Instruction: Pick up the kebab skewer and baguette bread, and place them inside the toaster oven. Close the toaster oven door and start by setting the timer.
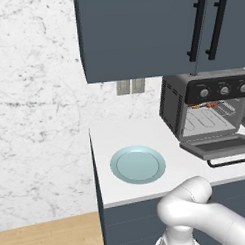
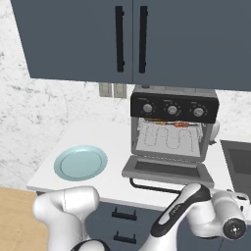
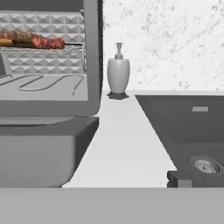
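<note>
The toaster oven (image 1: 172, 105) (image 2: 174, 110) stands on the counter with its door (image 1: 218, 147) (image 2: 166, 169) dropped open and flat. The kebab skewer (image 3: 48, 43) (image 2: 181, 124) (image 1: 210, 105) lies on the upper wire rack inside, its red chunks showing. To the left of those chunks on the same rack lies a golden-brown length (image 3: 11, 38), seemingly the baguette bread, cut off by the frame edge. My arm (image 2: 196, 211) is pulled back below the counter front, right of the oven. The hand view looks level past the open door (image 3: 43, 148) from the oven's right, and nothing is held before it.
An empty pale blue plate (image 1: 138, 164) (image 2: 81, 163) sits on the counter left of the oven. A soap dispenser (image 3: 118, 72) stands by the wall to the oven's right, with a dark sink (image 3: 188, 131) beyond it. Dark blue wall cabinets (image 1: 141, 34) hang above.
</note>
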### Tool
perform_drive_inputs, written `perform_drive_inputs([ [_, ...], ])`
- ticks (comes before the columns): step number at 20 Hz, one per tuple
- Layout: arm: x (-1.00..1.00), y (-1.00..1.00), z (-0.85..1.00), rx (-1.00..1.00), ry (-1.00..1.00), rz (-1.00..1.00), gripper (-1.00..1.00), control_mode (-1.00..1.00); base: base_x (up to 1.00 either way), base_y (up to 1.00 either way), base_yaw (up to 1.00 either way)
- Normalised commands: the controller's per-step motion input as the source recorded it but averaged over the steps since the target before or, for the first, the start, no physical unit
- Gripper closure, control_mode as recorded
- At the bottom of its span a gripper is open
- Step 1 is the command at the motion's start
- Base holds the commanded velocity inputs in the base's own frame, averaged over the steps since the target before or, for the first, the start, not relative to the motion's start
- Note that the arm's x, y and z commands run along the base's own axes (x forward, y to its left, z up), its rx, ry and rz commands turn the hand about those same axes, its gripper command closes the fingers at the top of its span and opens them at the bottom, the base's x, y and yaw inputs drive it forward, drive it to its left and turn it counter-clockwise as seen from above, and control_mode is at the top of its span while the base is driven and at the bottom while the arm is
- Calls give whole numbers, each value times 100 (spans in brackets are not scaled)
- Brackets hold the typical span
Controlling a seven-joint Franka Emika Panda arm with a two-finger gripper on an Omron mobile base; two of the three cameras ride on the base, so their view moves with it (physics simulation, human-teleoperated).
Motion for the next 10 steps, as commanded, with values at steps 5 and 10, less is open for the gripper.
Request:
perform_drive_inputs([
  [5,33,0,17,1,-7,1,-100,-100,0,0,0],
  [10,41,4,6,0,-7,4,-100,-100,0,0,0],
])
